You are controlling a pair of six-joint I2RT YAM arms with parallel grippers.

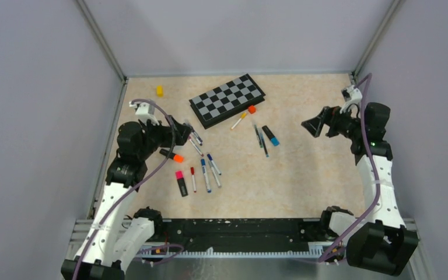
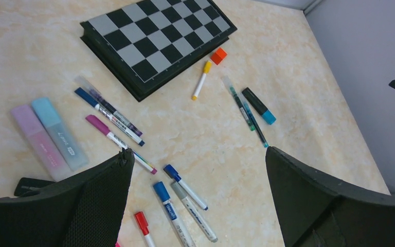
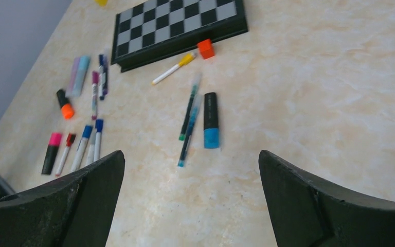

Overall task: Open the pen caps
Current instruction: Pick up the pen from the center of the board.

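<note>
Two robot arms hang over a beige, marbled tabletop [image 1: 303,181], and every one of the pen caps [image 2: 160,191] looks to be in place. The left fingers [image 2: 95,206] stand wide apart and hold nothing. They are poised beside the larger scatter of pens [image 1: 205,170], which lies toward 5 o'clock of them from overhead, barrels running roughly 12 to 6 o'clock with the caps at the 12 end. The right fingers [image 3: 313,206], just as wide and empty, sit out near the right wall. A blue-capped highlighter [image 1: 271,136] and two teal pens [image 1: 261,140] lie at their 9 o'clock, some way off, with long axes 11 to 5. A yellow-capped pen [image 1: 238,121] rests near an orange block [image 1: 251,109], just beside a chessboard [image 1: 227,99]. The left arm appears nearer to most of the work, and any pull would likely run along a barrel's length, one arm bracing while the other draws the cap. Plain grey walls [image 1: 41,87] close in the tabletop on three sides
</note>
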